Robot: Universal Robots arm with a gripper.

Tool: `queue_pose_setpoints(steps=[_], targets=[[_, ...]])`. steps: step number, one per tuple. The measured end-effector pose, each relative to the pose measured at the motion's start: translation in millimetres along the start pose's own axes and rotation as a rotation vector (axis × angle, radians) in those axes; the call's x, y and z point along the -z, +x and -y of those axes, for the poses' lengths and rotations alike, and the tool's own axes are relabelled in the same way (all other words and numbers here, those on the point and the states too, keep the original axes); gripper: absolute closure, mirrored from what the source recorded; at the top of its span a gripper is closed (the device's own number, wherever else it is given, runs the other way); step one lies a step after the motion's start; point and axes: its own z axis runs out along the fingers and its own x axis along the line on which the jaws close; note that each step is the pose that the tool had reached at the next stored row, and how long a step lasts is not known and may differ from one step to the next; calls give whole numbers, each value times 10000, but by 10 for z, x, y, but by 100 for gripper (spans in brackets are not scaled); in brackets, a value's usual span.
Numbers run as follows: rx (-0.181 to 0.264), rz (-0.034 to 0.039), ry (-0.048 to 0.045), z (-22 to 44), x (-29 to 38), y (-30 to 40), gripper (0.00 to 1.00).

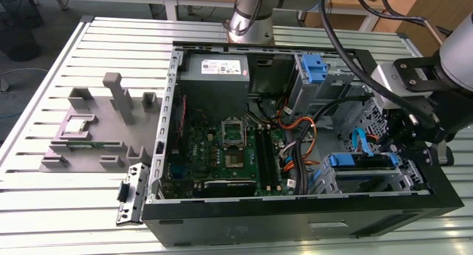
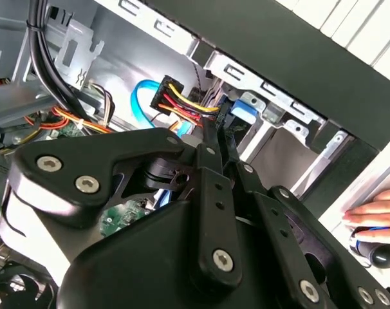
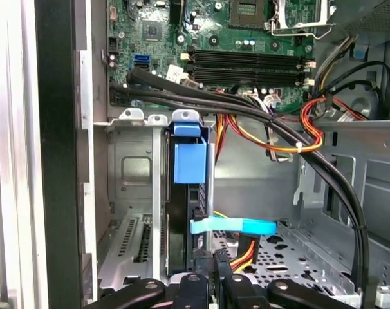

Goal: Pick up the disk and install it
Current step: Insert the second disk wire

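The disk (image 1: pixel 360 161), framed by its blue carrier, sits slotted in the drive cage at the front corner of the open computer case, on the exterior view's right. In the first wrist view the disk (image 3: pixel 185 193) stands on edge in the bay with its blue tab (image 3: pixel 190 161) facing out. My gripper (image 1: pixel 415 137) hangs over the case wall just behind the disk. In both wrist views the gripper (image 2: pixel 214 125) (image 3: pixel 211 275) has its two black fingers pressed together, tips by the power plug (image 2: pixel 182 103) with red, yellow and black wires at the disk's rear.
A light blue data cable (image 3: pixel 233 226) runs to the disk's rear. Black cable bundles (image 3: pixel 259 116) cross above the cage. A bare blue bracket (image 1: pixel 315 66) sits in the upper bay, next to the grey power-supply box (image 1: pixel 216 66). A person's hand (image 2: pixel 375 215) rests outside the case.
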Motion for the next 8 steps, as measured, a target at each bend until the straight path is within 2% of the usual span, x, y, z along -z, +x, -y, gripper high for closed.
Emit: queue_pose_setpoints(steps=[3, 6, 8], targets=[[9, -65, -2, -5, -14, 3, 84], [27, -234, -3, -13, -18, 6, 84], [33, -287, -3, -27, -27, 7, 84]])
